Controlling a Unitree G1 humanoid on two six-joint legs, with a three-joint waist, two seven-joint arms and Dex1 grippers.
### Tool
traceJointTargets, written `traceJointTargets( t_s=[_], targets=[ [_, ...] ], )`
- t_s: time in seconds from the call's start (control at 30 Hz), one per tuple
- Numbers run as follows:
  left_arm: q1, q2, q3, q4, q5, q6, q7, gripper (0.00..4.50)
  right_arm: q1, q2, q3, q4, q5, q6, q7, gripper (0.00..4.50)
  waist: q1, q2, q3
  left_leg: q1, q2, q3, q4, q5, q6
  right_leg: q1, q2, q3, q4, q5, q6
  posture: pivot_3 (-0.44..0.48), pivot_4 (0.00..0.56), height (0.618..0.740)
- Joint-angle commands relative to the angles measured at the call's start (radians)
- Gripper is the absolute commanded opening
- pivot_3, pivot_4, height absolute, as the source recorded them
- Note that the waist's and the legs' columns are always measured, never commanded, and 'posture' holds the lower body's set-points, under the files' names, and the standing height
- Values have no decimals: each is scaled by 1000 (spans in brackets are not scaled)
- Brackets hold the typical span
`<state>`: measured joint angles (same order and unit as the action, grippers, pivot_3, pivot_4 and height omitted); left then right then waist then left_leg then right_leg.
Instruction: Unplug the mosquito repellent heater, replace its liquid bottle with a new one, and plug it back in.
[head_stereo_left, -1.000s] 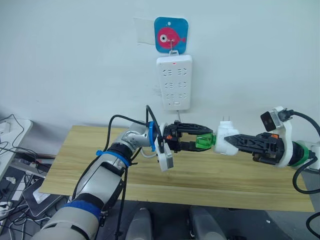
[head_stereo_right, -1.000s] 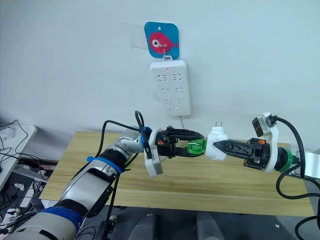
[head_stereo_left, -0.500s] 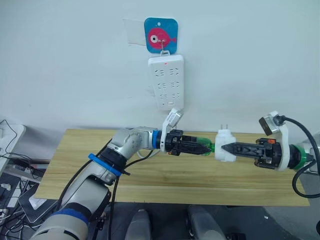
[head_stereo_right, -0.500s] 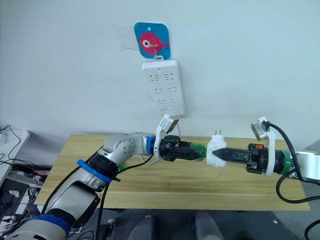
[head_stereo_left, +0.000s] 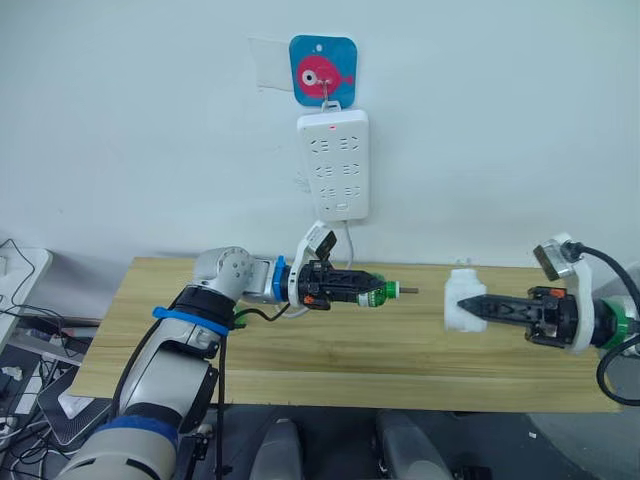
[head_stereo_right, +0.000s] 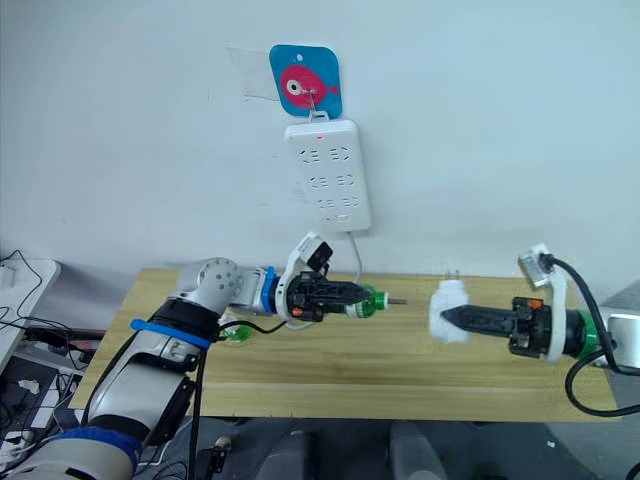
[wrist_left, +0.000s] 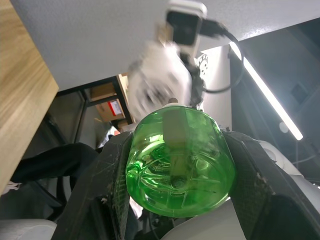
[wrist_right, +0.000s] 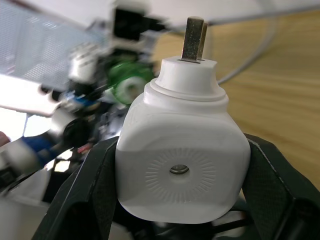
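My left gripper (head_stereo_left: 366, 292) is shut on a green liquid bottle (head_stereo_left: 379, 293), held level above the table with its thin wick (head_stereo_left: 406, 291) pointing right. In the left wrist view the bottle's base (wrist_left: 180, 165) sits between the two black fingers (wrist_left: 107, 192). My right gripper (head_stereo_left: 480, 306) is shut on the white mosquito repellent heater (head_stereo_left: 460, 298), its prongs (wrist_right: 194, 37) pointing up. A gap of open air separates bottle and heater. The heater (wrist_right: 182, 170) fills the space between the right fingers.
A white power strip (head_stereo_left: 333, 165) hangs on the wall from a blue fish hook (head_stereo_left: 323, 70), its cord dropping onto the wooden table (head_stereo_left: 380, 350). A small green object (head_stereo_right: 237, 333) lies on the table by my left forearm. Cables lie on the floor at the left.
The bottle and the heater have come apart. My left gripper drew the bottle leftward, wick now bare, and my right gripper carried the heater to the right.
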<state>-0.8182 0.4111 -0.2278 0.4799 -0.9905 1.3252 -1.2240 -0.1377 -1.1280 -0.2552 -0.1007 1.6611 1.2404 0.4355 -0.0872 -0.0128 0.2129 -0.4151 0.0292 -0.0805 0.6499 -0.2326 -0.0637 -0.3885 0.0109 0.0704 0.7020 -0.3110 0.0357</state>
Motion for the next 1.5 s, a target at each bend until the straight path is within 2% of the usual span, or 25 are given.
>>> traceJointTargets(
  t_s=[0.03,0.1,0.23,0.37,0.63,0.83,0.97,1.1,1.23,1.33,1.43,1.5],
  targets=[
    [17,8,36,-55,24,-6,-20,2265,-22,-52,94,49,-352,-81,-3,3022,0,0,0,0,0,0,0,0,0,0,0,0,0,0,0,-67,162,740],
    [31,3,45,-77,31,-2,-15,2265,-47,-56,179,84,-535,-142,7,3022,0,0,0,0,0,0,0,0,0,0,0,0,0,0,0,-54,164,740],
    [59,-19,78,-118,45,-8,11,2265,-133,-21,312,187,-771,-162,36,3022,1,0,0,0,0,0,0,0,0,-1,0,1,0,0,0,-30,173,740],
    [90,-28,111,-156,49,0,42,2265,-202,5,471,325,-1008,-221,132,3022,6,0,0,0,0,1,0,0,0,-1,-1,1,0,0,0,6,185,740],
    [150,-12,153,-229,41,26,82,2265,-313,104,534,586,-1243,-276,260,3022,20,0,1,1,-1,1,-1,0,0,0,-2,1,0,0,0,49,203,740],
    [177,-16,170,-262,43,38,105,2265,-364,162,510,673,-1304,-243,320,3022,36,0,1,0,-1,1,-1,0,0,0,-2,1,-1,0,0,54,206,740],
    [179,-14,169,-268,47,38,101,2265,-383,183,485,707,-1336,-241,333,4378,46,0,1,0,-1,1,-2,0,0,0,-3,0,-2,0,0,54,206,740],
    [170,-18,165,-255,57,26,94,2265,-390,179,451,696,-1355,-218,345,4469,47,0,1,0,-2,1,-2,0,0,0,-3,0,-3,0,0,40,198,740],
    [159,-22,155,-237,69,9,72,2265,-352,103,387,573,-1332,-128,370,4469,50,0,1,0,-2,1,-2,0,0,0,-3,0,-3,0,0,18,185,740],
    [153,-20,148,-220,81,-8,52,2265,-316,35,293,428,-1285,-27,380,4469,52,0,1,0,-2,1,-3,0,0,0,-4,0,-3,0,0,-4,177,740],
    [147,-33,151,-199,94,-41,35,2265,-294,-1,105,228,-1183,62,404,4469,46,1,1,0,-2,1,-3,0,0,0,-4,0,-3,0,0,-24,172,740],
    [144,-45,156,-197,105,-75,31,2265,-270,53,-45,104,-1118,68,389,4469,42,0,0,0,-2,1,-3,0,0,0,-3,0,-3,0,0,-39,167,740]
  ],
)
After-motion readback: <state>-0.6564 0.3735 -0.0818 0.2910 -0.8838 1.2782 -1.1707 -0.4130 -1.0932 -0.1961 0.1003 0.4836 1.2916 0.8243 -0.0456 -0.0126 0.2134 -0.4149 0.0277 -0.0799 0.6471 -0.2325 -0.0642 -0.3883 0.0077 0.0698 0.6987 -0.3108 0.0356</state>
